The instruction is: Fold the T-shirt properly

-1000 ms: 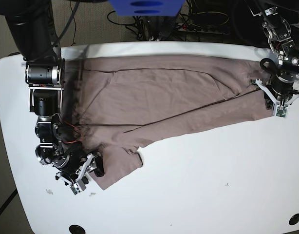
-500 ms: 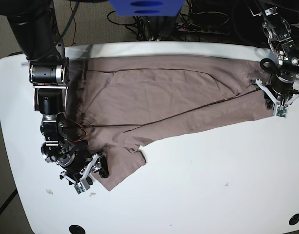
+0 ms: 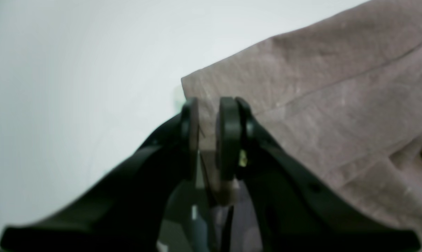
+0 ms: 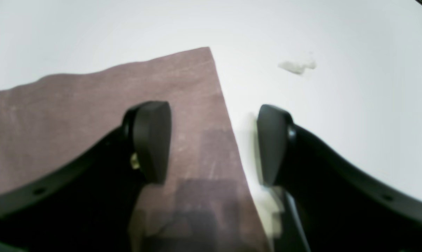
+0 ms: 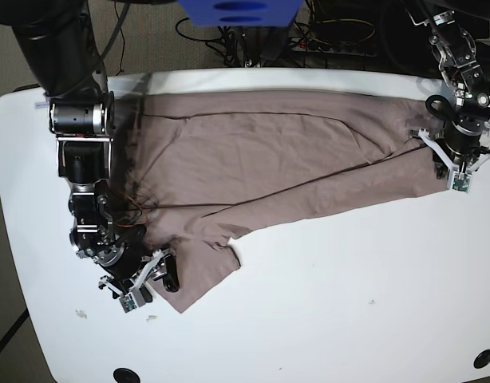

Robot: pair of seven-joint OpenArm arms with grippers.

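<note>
- Overhead, the plain mauve-brown short-sleeved T-shirt of thin, wrinkled knit fabric (image 5: 261, 159) lies spread across the far half of the white round-cornered table (image 5: 349, 303), its long axis running left to right in the base view.
- One lobe of the T-shirt, seemingly a sleeve, reaches toward the near left part of the table and ends in a blunt corner.
- Diagonal creases and a long seam line cross the cloth from lower left to upper right.
- At the right of the base view, the left gripper (image 5: 444, 155) sits at the T-shirt's right edge; in the left wrist view its black round pads (image 3: 230, 136) stand nearly together with a fold of the cloth's edge pinched between them.
- At the left of the base view, the right gripper (image 5: 153, 275) sits low at the edge of the near lobe; the right wrist view shows its jaws well apart.
- One black pad (image 4: 151, 140) of the right gripper lies over the cloth, the other over bare table, so that the straight cloth edge runs between them; whether either pad touches the fabric cannot be told.
- A small pale scrap (image 4: 297, 65) lies on the bare table just beyond the cloth corner.
- Dark cables (image 5: 229, 36) lie on the floor beyond the table's far edge.
</note>
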